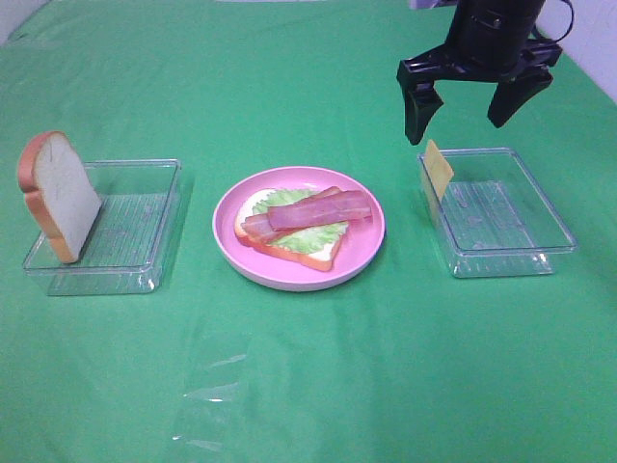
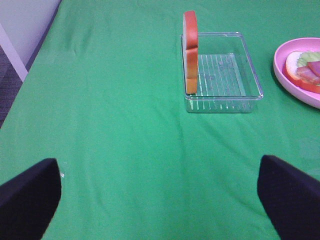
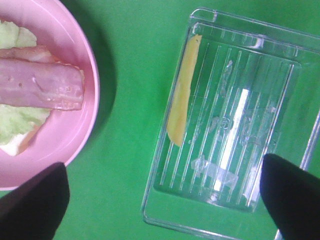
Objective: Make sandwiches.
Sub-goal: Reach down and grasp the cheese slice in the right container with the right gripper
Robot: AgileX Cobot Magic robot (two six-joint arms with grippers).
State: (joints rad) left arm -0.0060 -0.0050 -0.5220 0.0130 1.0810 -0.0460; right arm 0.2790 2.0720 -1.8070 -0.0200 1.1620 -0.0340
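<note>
A pink plate (image 1: 364,253) in the middle holds a bread slice (image 1: 318,256) topped with pale green lettuce (image 1: 308,237) and bacon strips (image 1: 313,209). A second bread slice (image 1: 58,193) leans upright against the left clear tray (image 1: 135,227). A yellow cheese square (image 1: 438,170) leans on edge against the near-plate wall of the right clear tray (image 1: 501,212). My right gripper (image 1: 470,104) is open and empty, above the cheese; the right wrist view shows the cheese (image 3: 182,92) below. My left gripper (image 2: 160,200) is open and empty, well short of the left tray (image 2: 222,75).
Green cloth covers the table (image 1: 318,376). The table's left edge and the floor show in the left wrist view (image 2: 15,55). The bread on edge also shows in the left wrist view (image 2: 190,52).
</note>
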